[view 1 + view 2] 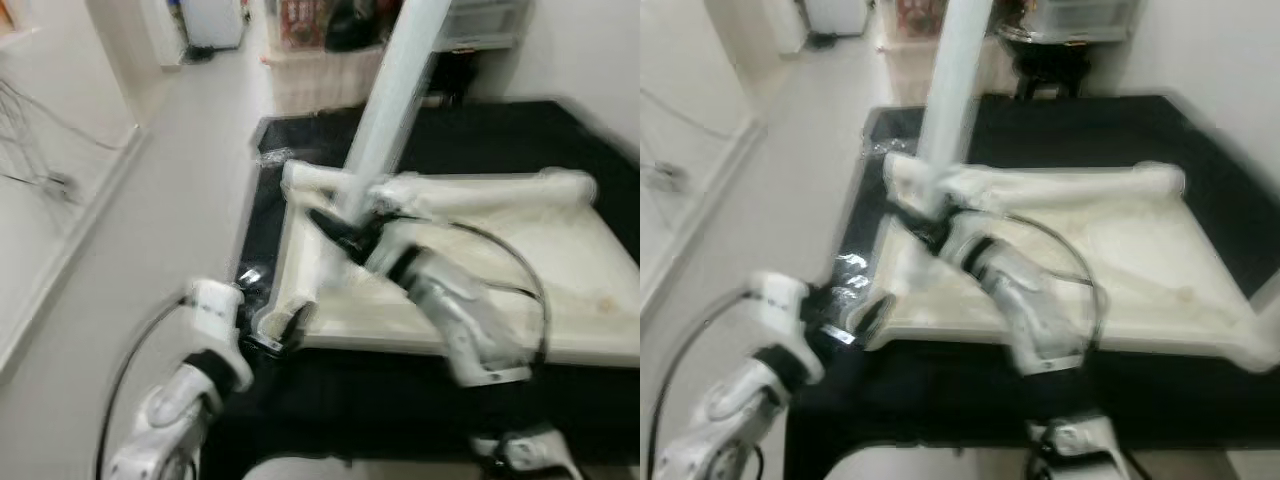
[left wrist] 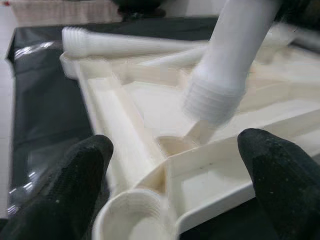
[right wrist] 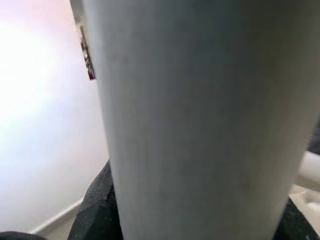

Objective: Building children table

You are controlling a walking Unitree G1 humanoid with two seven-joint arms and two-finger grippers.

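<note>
A cream plastic tabletop (image 1: 520,270) lies upside down on a black mat, its ribbed underside facing up and round threaded sockets at its corners. One white leg (image 1: 395,100) stands tilted near the corner at 8 o'clock, leaning toward 1 o'clock, its threaded lower end (image 2: 215,100) hovering just above the ribs. A second leg (image 1: 480,188) lies flat along the tabletop's far edge, at 12 o'clock. The near-left corner socket (image 2: 131,220) is open.
</note>
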